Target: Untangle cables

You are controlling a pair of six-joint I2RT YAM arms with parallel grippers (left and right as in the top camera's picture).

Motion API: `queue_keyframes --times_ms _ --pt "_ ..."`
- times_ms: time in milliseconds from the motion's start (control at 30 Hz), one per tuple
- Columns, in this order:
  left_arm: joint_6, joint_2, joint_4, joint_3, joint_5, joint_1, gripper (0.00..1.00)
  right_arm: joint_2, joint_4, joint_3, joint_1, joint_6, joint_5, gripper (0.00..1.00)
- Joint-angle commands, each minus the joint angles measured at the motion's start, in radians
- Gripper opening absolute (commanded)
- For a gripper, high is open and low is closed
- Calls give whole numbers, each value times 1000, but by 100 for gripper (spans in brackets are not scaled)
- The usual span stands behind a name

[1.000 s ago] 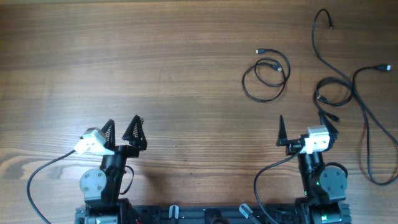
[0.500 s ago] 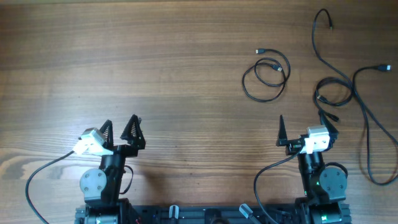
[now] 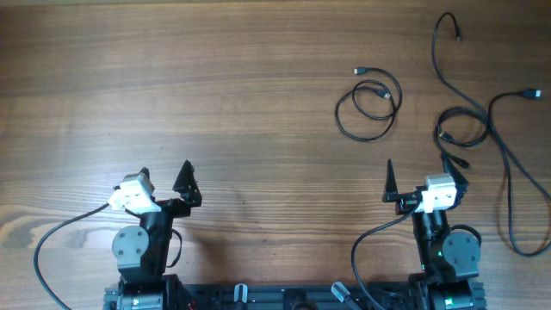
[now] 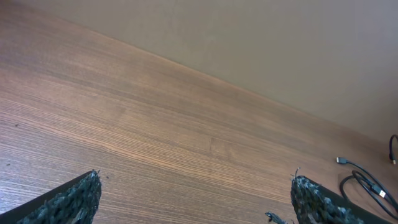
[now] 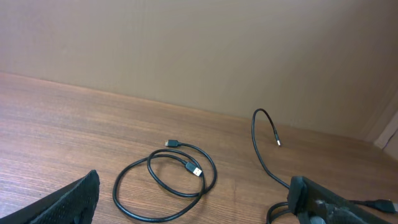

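Observation:
A thin black cable lies coiled in a double loop [image 3: 368,108] right of the table's middle, with a silvery plug end; it also shows in the right wrist view [image 5: 165,180]. A longer black cable [image 3: 482,120] winds along the far right, looping near my right gripper; its free end curls up in the right wrist view [image 5: 261,140]. My right gripper [image 3: 424,179] is open and empty, short of both cables. My left gripper [image 3: 165,179] is open and empty over bare wood, far left of the cables. The left wrist view catches the coiled cable [image 4: 367,186] at its right edge.
The wooden table [image 3: 215,86] spreads across the view. The arm bases and their thick black wires [image 3: 52,250] sit at the near edge. A plain beige wall [image 5: 186,50] stands behind the table.
My left gripper has turned slightly and its fingers look farther apart from above. The right arm and the cables have not moved.

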Motion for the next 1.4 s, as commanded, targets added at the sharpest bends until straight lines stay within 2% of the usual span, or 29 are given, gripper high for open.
queue_keyframes --times_ms 0,767,1100,1367 --pt "29 2 -5 -5 -13 6 100 -11 2 -1 5 -12 -17 100" --pt "29 1 -5 -5 -13 6 100 -11 2 -1 5 -11 -17 100" --pt "29 -96 -6 -5 -13 6 100 -11 2 -1 2 -12 -17 100" --pt "29 -96 -6 -5 -13 -66 100 -11 2 -1 -24 -12 -17 100"
